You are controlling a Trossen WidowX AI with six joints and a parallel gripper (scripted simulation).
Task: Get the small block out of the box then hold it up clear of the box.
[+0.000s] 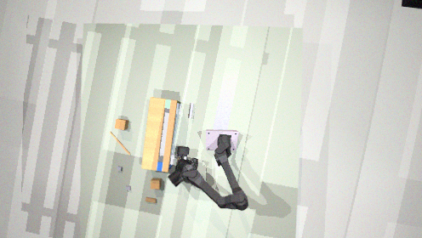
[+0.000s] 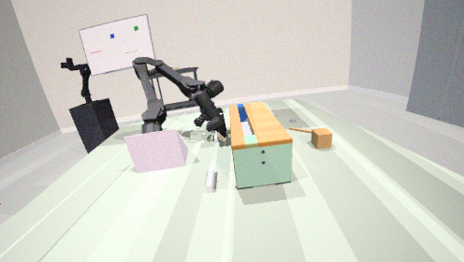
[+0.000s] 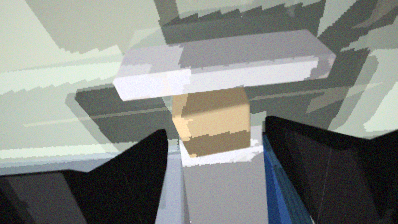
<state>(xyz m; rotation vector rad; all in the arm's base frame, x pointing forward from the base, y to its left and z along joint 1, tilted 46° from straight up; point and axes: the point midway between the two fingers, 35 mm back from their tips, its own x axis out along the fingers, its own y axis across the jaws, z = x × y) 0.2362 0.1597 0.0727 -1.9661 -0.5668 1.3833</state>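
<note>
The tan block [image 3: 215, 120] is outside the box, at the foot of a grey ramp [image 3: 225, 192] and close against a pale bar [image 3: 235, 70]. My gripper [image 2: 224, 135] [image 3: 215, 130] is open, pointing down beside the blue end of the box [image 1: 154, 132] [image 2: 263, 170]. In the wrist view its fingertips stand on either side of the block's lower part, with a gap at each side. Nothing is held. Whether the fingertips are down at the block's height is hard to tell. In the top view the arm hides the fingertips and the block.
The box's blue end piece [image 3: 281, 187] lies close by the right finger. Orange blocks [image 1: 156, 184] [image 1: 122, 124], a thin stick [image 1: 120, 143] and small grey cubes stand beyond the box. Another pale bar [image 1: 191, 110] [image 2: 210, 180] lies on the arm's side of the box, near its green end.
</note>
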